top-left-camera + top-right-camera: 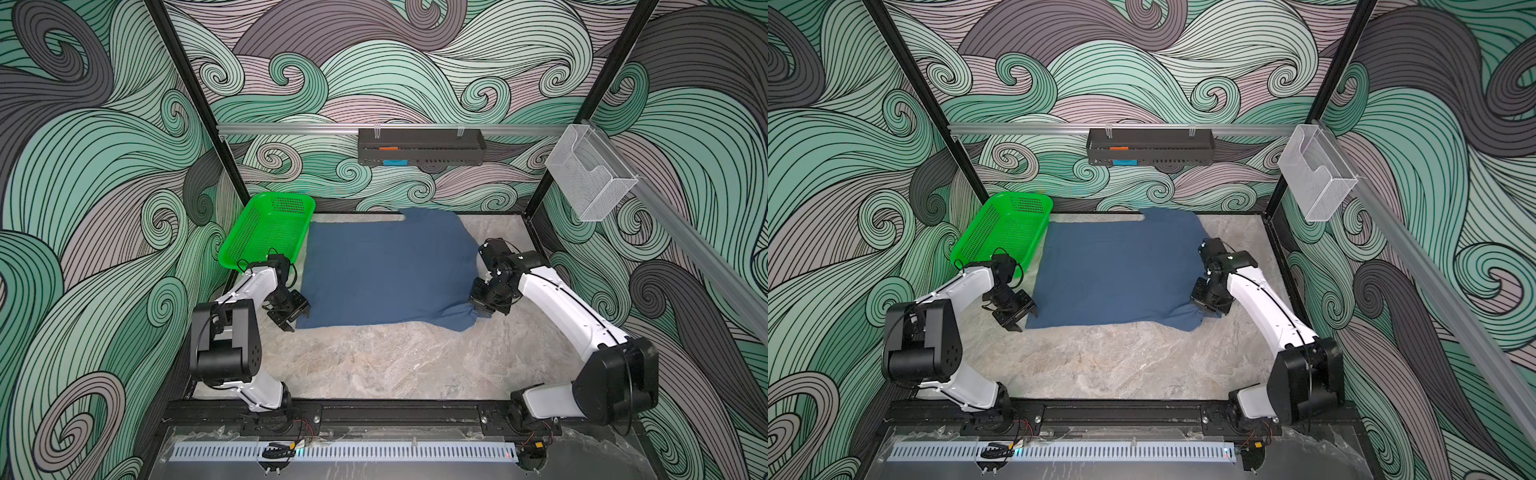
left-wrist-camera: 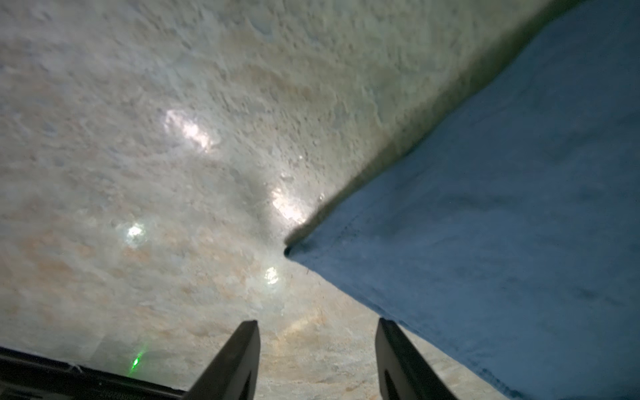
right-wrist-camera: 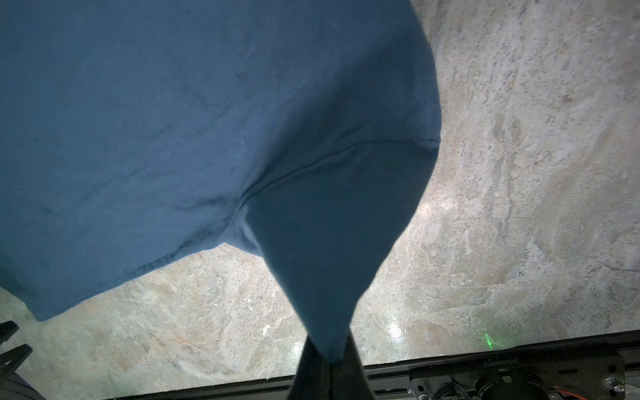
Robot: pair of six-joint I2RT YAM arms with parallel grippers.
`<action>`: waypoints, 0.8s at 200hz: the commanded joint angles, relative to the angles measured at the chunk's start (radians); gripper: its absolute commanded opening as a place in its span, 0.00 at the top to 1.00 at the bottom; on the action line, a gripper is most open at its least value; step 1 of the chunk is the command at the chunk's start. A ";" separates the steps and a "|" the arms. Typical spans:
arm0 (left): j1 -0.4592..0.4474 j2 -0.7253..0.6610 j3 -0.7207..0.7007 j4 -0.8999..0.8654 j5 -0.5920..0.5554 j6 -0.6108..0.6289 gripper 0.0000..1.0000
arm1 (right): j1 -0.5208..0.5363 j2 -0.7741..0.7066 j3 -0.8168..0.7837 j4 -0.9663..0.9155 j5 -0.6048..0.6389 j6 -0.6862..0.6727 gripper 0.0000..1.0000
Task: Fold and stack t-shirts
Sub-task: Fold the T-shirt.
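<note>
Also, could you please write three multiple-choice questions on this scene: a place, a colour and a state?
1. Where is the green basket relative to the t-shirt? A. on top of it B. beside it, far back on the robot's left C. under it
2. What colour is the t-shirt? A. red B. white C. slate blue
3. The right gripper is: A. shut on the t-shirt B. open, holding nothing C. shut on the green basket
Answers: 1 B, seen in both top views; 2 C, every view shows blue cloth; 3 A, the right wrist view shows cloth pinched between its jaws.
</note>
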 commanded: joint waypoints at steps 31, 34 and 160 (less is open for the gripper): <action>0.018 0.092 -0.059 0.102 0.009 0.038 0.54 | -0.047 -0.003 0.009 -0.001 -0.021 -0.025 1.00; 0.018 0.096 -0.064 0.110 0.009 0.038 0.54 | -0.048 -0.003 0.010 -0.001 -0.022 -0.025 1.00; 0.033 0.148 -0.048 0.214 -0.056 0.099 1.00 | -0.083 -0.066 0.017 -0.038 -0.050 -0.060 1.00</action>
